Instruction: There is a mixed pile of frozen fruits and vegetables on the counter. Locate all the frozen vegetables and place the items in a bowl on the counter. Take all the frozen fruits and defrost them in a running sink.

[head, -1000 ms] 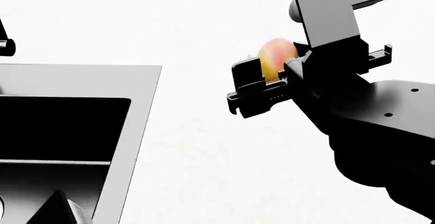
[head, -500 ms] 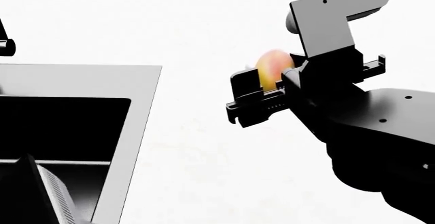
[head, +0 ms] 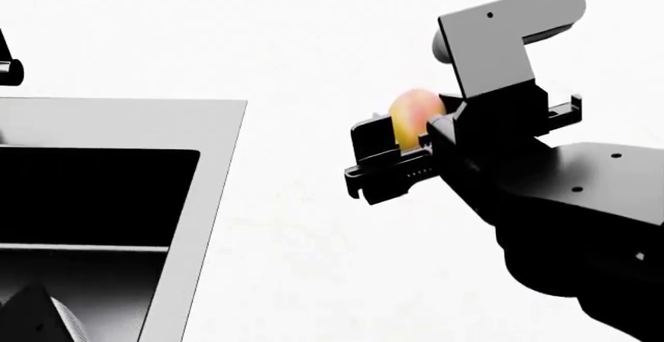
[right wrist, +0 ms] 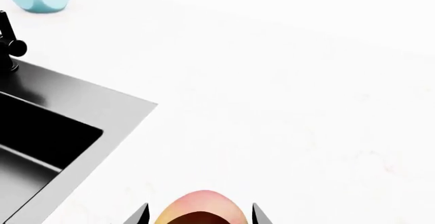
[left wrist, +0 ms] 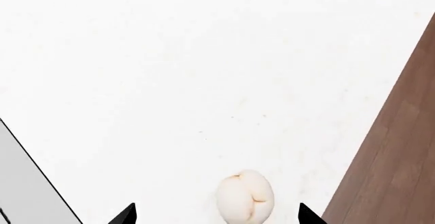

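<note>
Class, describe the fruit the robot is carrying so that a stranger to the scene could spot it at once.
Start at the black sink set in the white counter. To its right, the right pincer grips a peach: a rounded yellow-pink fruit, the only colourful thing among black parts.

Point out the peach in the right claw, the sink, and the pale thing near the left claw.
peach (head: 413, 112), head view, its visible rounded top.
sink (head: 213, 202), head view, the flat right rim.
pale thing (left wrist: 245, 196), left wrist view, the middle of its creased body; I cannot identify it.

Peach (right wrist: 198, 208) half cropped below
</note>
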Robot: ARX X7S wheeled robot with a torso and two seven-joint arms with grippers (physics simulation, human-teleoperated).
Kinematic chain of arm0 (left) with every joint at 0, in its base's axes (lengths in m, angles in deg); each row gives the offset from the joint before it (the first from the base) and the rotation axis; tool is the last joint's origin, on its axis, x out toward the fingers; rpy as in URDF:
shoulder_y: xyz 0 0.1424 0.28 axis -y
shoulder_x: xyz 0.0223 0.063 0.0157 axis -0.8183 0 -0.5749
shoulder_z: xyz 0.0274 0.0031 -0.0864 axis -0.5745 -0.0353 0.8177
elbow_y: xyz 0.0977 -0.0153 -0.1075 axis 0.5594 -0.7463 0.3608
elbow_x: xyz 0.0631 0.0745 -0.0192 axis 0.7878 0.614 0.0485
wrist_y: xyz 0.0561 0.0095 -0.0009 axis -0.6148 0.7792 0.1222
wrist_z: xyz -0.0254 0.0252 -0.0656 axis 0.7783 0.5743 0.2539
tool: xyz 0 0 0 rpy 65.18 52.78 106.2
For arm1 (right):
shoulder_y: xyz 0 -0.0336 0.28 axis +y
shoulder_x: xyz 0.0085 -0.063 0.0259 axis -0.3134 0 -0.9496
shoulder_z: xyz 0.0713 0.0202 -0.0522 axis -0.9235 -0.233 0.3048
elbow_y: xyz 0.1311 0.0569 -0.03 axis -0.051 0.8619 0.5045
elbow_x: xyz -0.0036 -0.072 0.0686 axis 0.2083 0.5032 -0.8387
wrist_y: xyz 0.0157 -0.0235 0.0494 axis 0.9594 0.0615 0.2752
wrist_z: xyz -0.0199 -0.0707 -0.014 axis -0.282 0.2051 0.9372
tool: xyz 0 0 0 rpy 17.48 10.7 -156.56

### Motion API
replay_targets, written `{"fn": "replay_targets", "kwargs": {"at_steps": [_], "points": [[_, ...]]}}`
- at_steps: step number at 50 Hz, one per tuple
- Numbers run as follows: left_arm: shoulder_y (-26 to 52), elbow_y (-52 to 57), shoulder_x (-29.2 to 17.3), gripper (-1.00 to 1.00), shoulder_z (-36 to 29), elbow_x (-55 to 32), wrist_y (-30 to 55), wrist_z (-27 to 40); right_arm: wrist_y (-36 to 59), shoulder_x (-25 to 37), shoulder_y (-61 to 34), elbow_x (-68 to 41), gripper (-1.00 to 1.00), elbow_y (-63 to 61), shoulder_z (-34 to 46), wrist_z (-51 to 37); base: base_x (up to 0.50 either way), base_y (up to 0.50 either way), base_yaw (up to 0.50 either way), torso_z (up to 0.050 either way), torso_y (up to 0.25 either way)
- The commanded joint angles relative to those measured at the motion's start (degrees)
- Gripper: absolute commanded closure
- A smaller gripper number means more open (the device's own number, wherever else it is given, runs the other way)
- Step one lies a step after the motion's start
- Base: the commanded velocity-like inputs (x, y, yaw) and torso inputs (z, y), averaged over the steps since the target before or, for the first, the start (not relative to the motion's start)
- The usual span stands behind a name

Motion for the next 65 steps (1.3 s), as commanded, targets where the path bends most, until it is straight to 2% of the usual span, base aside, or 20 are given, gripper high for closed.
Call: {"fn": "replay_targets", "kwargs": {"at_steps": [1,29,35,47,59,65], "points": [[-0.6,1.2,-0.1,-1.00,-1.3,-0.7,0.9,2.2,-0.3,0.3,0.4,1.2,1.00,0.0,0.1,0.8,0.00,0.00,0.00,0.000,0.000],[-11.9,-5.4,5.8,-1.00,-5.2,11.8,0.2,-4.0,-1.5,0.8,2.8,1.4,1.00,-0.5,0.5,1.1,0.00,0.00,0.00,0.000,0.000],[-12.1,-6.0,8.7,-1.00,-5.7,12.0,0.5,-3.9,-1.5,0.7,2.8,1.5,1.00,-0.1,0.6,1.2,0.00,0.00,0.00,0.000,0.000],[-13.3,-7.4,10.4,-1.00,-6.5,13.5,1.1,-4.6,-1.3,0.7,3.0,1.4,1.00,-0.3,1.0,1.5,0.00,0.00,0.00,0.001,0.000],[-15.7,-11.7,15.8,-1.00,-9.4,16.2,2.8,-5.3,-2.4,0.4,4.1,2.5,1.00,-0.2,1.5,2.2,0.00,0.00,0.00,0.000,0.000],[-17.0,-12.8,16.7,-1.00,-10.2,17.1,2.9,-5.9,-2.8,0.6,4.6,2.6,1.00,-0.4,1.6,2.2,0.00,0.00,0.00,0.000,0.000]]}}
